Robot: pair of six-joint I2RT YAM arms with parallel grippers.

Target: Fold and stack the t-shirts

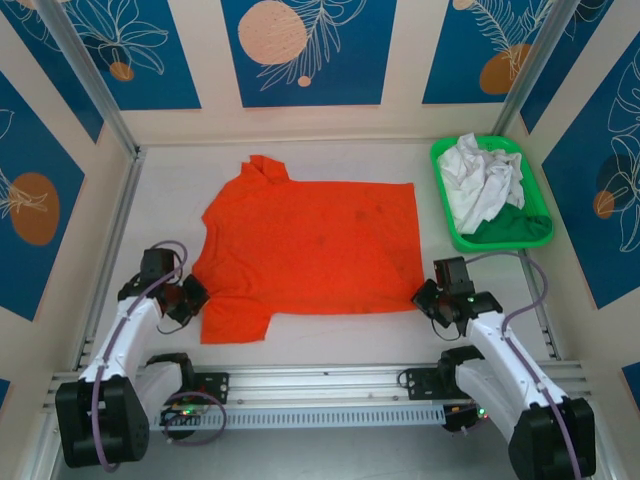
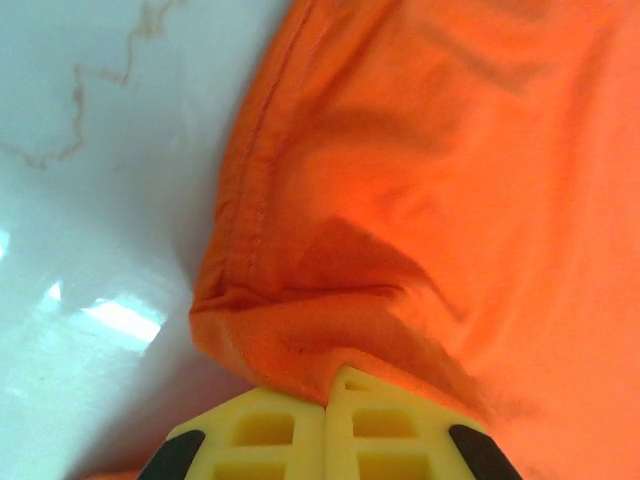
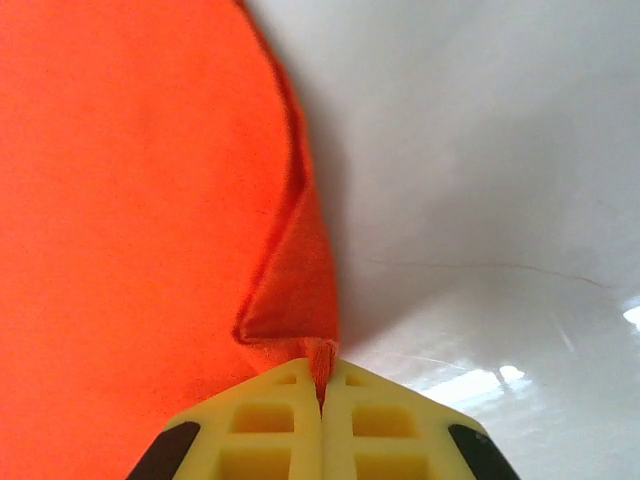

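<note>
The orange-red t-shirt lies spread flat in the middle of the table, collar toward the left. My left gripper is shut at the edge of its near-left sleeve. In the left wrist view the orange cloth bunches up right at the closed yellow tips of that gripper. My right gripper is shut on the shirt's near-right hem corner. The right wrist view shows a pinch of orange cloth caught between the tips of the gripper. The white t-shirt lies crumpled in the tray.
A green plastic tray stands at the back right, close to the right wall. The white tabletop is bare to the right of the orange shirt and to its left. Blue-patterned walls close in the back and sides.
</note>
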